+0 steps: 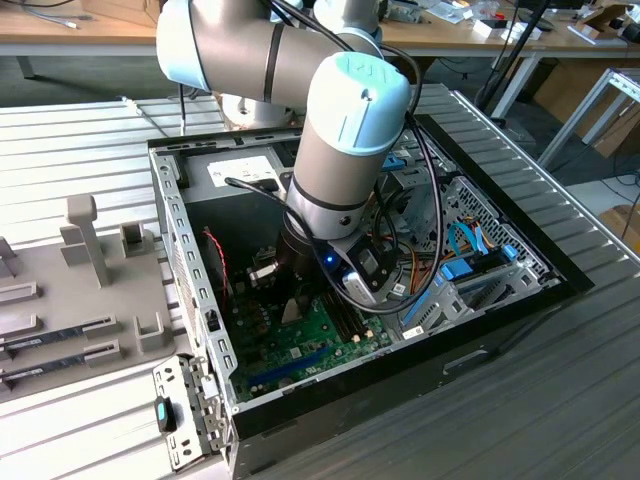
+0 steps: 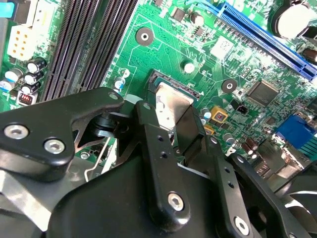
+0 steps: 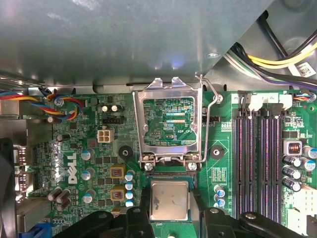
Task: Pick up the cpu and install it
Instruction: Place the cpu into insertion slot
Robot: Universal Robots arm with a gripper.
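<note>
The cpu (image 3: 170, 200), a small square chip with a silvery top, sits level in the socket seat on the green motherboard (image 3: 89, 168), just below the raised metal load plate (image 3: 171, 124). My gripper (image 3: 170, 210) is shut on the cpu, with a black finger against each of two opposite edges. In the second wrist view the cpu (image 2: 171, 101) shows between the black fingers (image 2: 153, 148) of the gripper (image 2: 172, 119). The socket lever (image 3: 212, 106) stands open beside the plate. In the exterior view the arm reaches down into the open computer case (image 1: 185, 250), its gripper (image 1: 290, 300) low over the board.
Black memory slots (image 3: 257, 148) run beside the socket, and a blue expansion slot (image 2: 267, 39) lies across the board. Coloured cables (image 3: 277, 59) hang near the case wall. The power-supply box (image 1: 240, 175) fills the case's far end. A grey fixture with memory sticks (image 1: 80, 330) lies at the exterior view's left.
</note>
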